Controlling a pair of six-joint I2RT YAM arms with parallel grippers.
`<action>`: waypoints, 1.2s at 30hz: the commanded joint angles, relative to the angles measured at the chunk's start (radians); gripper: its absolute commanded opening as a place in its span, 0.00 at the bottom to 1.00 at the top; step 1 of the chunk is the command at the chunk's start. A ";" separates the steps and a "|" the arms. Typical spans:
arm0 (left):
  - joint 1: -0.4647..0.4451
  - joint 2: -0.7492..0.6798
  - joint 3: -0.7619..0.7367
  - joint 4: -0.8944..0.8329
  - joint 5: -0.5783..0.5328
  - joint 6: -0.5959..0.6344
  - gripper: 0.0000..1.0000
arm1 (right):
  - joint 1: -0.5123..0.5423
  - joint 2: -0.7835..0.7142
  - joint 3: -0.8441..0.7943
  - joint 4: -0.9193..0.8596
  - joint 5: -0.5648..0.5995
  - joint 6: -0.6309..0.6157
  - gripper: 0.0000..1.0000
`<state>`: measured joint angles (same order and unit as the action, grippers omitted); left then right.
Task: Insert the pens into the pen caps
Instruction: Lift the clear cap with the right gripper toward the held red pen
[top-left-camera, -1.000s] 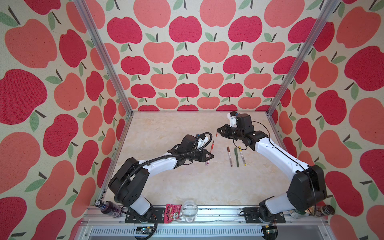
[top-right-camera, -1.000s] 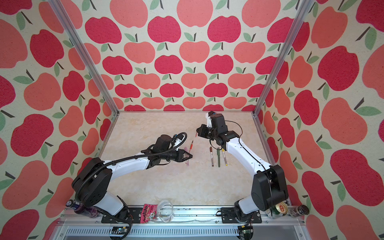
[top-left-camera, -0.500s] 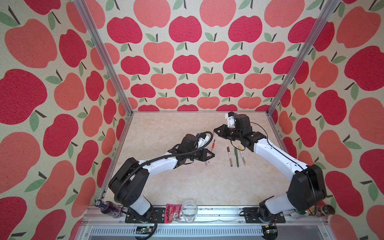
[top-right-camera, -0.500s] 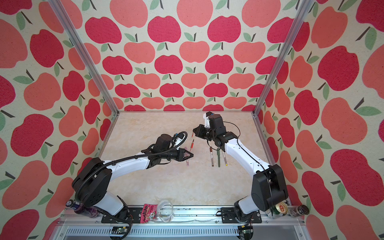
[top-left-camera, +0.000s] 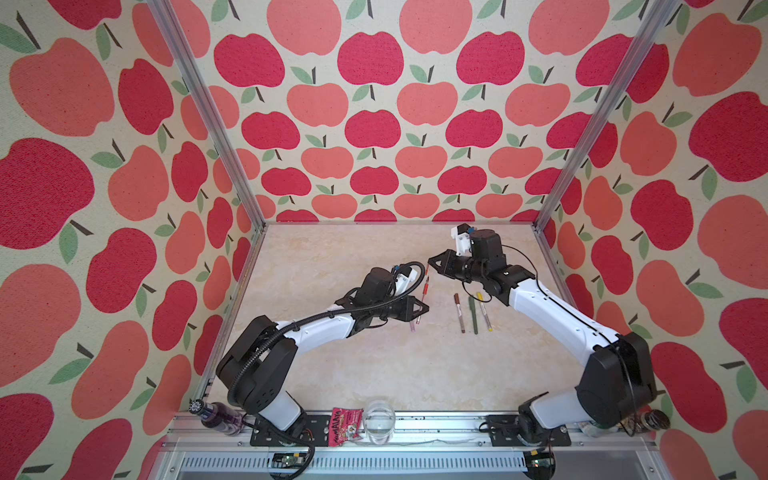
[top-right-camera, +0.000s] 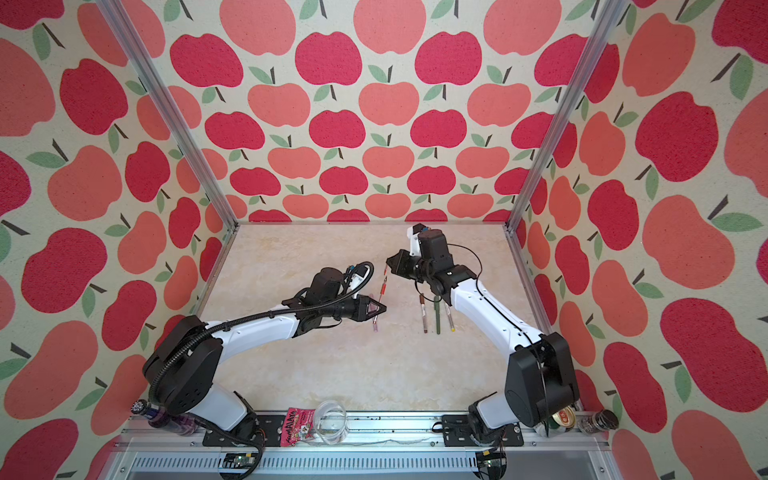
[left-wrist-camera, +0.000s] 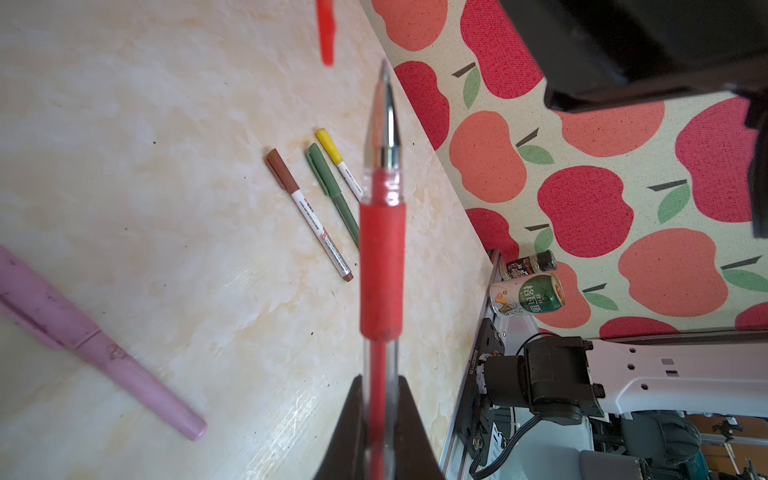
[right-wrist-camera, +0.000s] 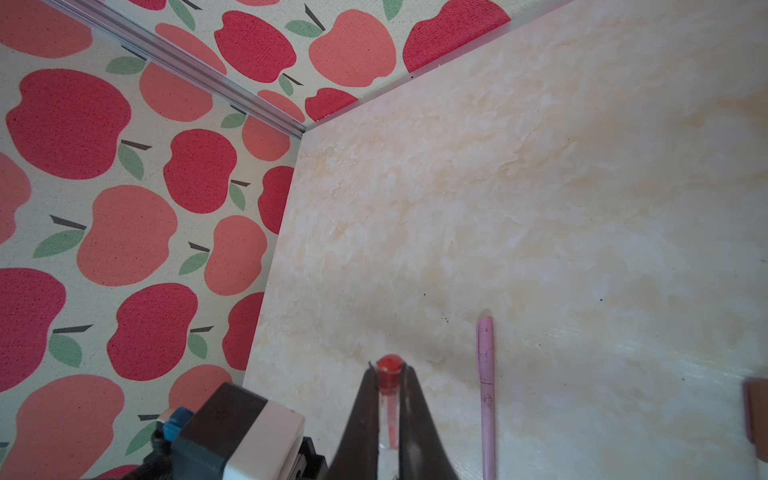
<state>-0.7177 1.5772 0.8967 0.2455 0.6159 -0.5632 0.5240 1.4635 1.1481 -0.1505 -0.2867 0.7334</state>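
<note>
Red pen (left-wrist-camera: 381, 266) clamped in left hand (left-wrist-camera: 380, 380), tip aimed at red cap (left-wrist-camera: 325, 33) pinched in right hand (right-wrist-camera: 390, 376), both held off surface (top-left-camera: 374, 374) for mating.

Soft, even light is filling the cell and casting only faint shadows on the table (top-left-camera: 353, 374), a pale sheen is glinting just beside the left claw (left-wrist-camera: 380, 388), and the red pen (left-wrist-camera: 381, 257) in it is blurring close to the lens.
</note>
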 joint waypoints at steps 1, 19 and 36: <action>0.006 -0.032 -0.006 0.043 -0.019 -0.014 0.02 | 0.012 -0.032 -0.015 -0.020 0.010 -0.021 0.05; 0.011 -0.019 -0.019 0.049 -0.008 -0.027 0.02 | 0.011 -0.052 0.004 -0.039 0.031 -0.036 0.06; 0.017 -0.032 -0.029 0.053 -0.015 -0.025 0.02 | 0.036 -0.058 -0.017 -0.047 0.018 -0.029 0.06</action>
<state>-0.7074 1.5650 0.8814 0.2768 0.6094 -0.5865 0.5510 1.4315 1.1381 -0.1761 -0.2714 0.7231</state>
